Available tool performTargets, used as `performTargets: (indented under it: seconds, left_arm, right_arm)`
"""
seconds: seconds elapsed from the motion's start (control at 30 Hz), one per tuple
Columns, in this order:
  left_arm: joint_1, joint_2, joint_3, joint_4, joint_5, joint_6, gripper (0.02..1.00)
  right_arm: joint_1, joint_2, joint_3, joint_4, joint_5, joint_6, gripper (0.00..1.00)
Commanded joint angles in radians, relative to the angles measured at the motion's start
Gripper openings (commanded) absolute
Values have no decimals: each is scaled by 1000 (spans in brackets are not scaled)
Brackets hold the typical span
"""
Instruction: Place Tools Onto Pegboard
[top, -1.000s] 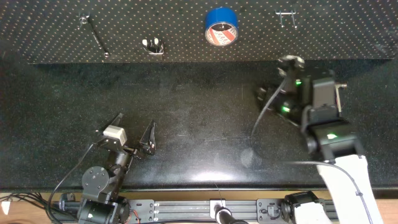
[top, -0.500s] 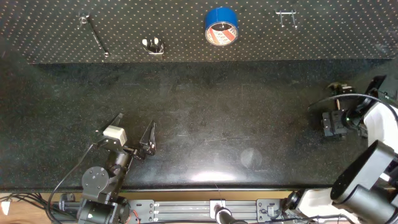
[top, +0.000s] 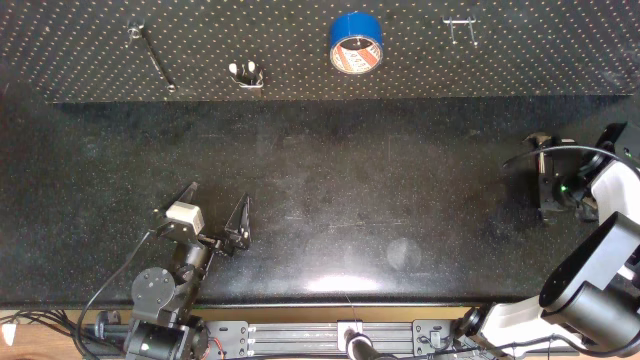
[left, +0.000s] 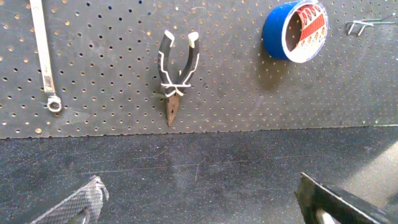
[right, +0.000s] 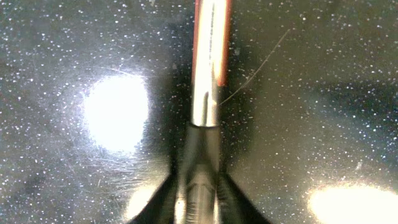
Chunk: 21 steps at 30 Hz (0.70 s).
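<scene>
pegboard (top: 300, 50) holds 3 tools so far: 1 blue tape roll (top: 355, 43), 1 wrench (top: 152, 55), 1 pliers (top: 246, 73). 1 hook (top: 460, 30) at its right is bare. 4th tool, a slim metal shaft (right: 208, 62) w/ red strip, sits between r gripper's closing jaws over table's (top: 330, 200) far right, not hung yet. l gripper (top: 216, 198) gapes wide, nothing in it. approx 3/4 done.

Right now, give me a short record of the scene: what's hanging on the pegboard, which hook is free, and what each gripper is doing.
pegboard: along the table's far edge
hung: wrench; pliers; blue tape roll
free: hook, bare, beside the tape
left gripper: open, holding nothing, near its base
right gripper: by the table's right edge, closing on a metal tool with a red edge; kind unclear
table: dark, speckled
</scene>
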Motion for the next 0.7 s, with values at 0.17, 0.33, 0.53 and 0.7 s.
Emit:
performTargets:
  seconds: [0.17,0.33,0.53,0.7]
  left_arm:
    - [-3,-8,-2,-5,11,-9,993]
    - [-3,-8,-2,-5,11,-9,993]
    - [-3,-8,-2,-5,11,-9,993]
    - [-3,-8,-2,-5,11,-9,993]
  right_arm:
    - [58,-18,-61,66,16,70,75]
    - [299,-883,-400,392,-213,486,77]
    - [684,-637,-515,1212,-198,551,75]
    - [682,-622,-508,1241,-170,592,75]
